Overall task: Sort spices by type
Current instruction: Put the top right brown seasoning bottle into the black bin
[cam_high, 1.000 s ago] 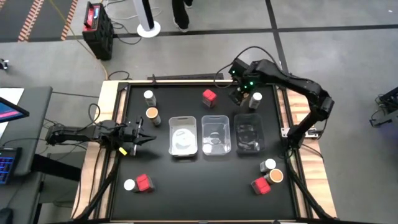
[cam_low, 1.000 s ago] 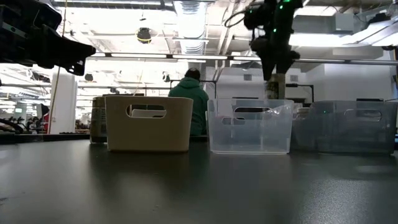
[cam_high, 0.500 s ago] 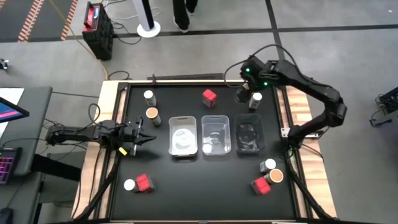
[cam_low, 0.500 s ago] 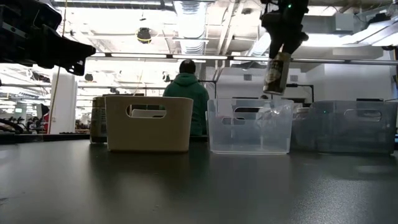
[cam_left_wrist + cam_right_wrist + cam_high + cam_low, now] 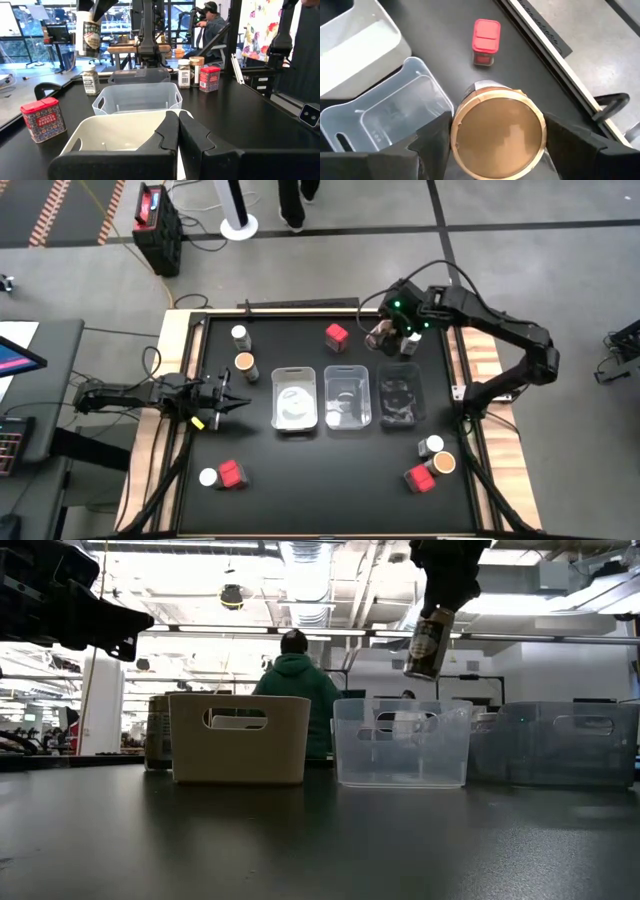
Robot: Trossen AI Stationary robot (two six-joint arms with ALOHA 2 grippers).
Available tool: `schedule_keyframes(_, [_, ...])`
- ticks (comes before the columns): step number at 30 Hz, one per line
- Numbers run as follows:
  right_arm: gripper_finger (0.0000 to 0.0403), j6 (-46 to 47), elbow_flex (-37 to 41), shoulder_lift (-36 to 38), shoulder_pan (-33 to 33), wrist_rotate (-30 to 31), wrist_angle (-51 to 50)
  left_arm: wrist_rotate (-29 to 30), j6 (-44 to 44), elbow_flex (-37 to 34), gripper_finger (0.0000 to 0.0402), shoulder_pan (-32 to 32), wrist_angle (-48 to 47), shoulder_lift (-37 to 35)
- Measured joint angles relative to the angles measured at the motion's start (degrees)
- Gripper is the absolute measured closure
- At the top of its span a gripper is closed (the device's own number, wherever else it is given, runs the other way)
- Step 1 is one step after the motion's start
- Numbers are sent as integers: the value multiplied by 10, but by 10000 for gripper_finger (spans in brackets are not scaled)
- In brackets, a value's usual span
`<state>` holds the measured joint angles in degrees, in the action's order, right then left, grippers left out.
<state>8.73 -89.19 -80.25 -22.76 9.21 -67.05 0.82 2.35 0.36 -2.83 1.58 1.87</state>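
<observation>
The spices lie scattered over the black bench (image 5: 320,490), and one of them, a brown-lidded jar (image 5: 381,334), was already off the surface a second ago: it was held then near the far right corner beside a white-lidded jar (image 5: 411,337), and it now hangs tilted in the air above the far end of the right-hand tray, higher than half a second ago. In the low view the jar (image 5: 428,644) is clear of the tray rims.

Three trays sit in a row at mid-bench, unchanged: the white tray (image 5: 294,399), the clear middle tray (image 5: 347,397) and the clear right tray (image 5: 401,394).

The right hand (image 5: 385,333) has swung toward the bench centre and pinches the brown-lidded jar, its fingers spread wide around the jar's body; the lid (image 5: 497,134) fills the right wrist view.

The left hand (image 5: 229,399) waits near the left edge, fingers pressed together, where it was a second ago.

The other spices have not moved: a red box (image 5: 337,335) near the far edge, a white-lidded and a brown-lidded jar (image 5: 243,364) at far left, a red box (image 5: 232,473) with a white-lidded jar near left, and a red box (image 5: 419,478) with two jars near right.
</observation>
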Motion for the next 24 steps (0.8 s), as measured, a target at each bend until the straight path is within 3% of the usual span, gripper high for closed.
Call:
schedule_keyframes(13, [96,-80,0,0,2,1,-57,0,0,0,401,0,0,0])
schedule_keyframes(24, [96,-62,0,1,15,-25,-154,0,0,0,401,0,0,0])
